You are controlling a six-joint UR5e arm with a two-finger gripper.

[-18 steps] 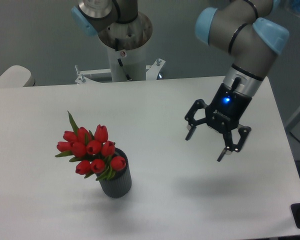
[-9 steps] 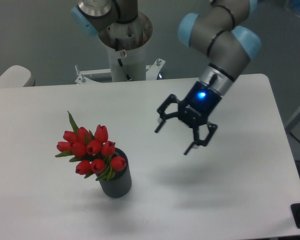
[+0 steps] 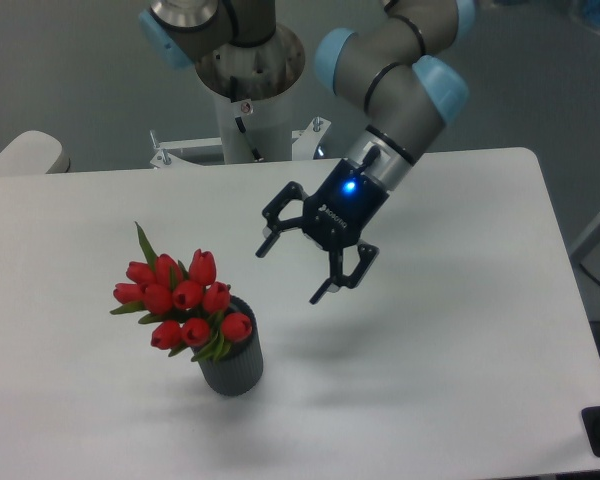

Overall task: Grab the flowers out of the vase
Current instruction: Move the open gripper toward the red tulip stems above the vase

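Note:
The flowers (image 3: pixel 183 302), a tight bunch of red tulip buds with green stems and one long pointed leaf, stand in the vase (image 3: pixel 232 362), a small dark grey ribbed cylinder, on the white table at front left. My gripper (image 3: pixel 291 271) hangs in the air to the right of the bunch and slightly above it, about a hand's width away. Its jaws are spread wide and hold nothing. A blue light glows on its wrist.
The white table (image 3: pixel 430 380) ends at the right and front edges. The robot's base (image 3: pixel 248 110) stands behind the table's back edge. A pale rounded object (image 3: pixel 22 155) sits at the far left, beyond the table.
The gripper has moved steadily left across the table, from the right side toward the flowers, staying open. The flowers and vase have not moved.

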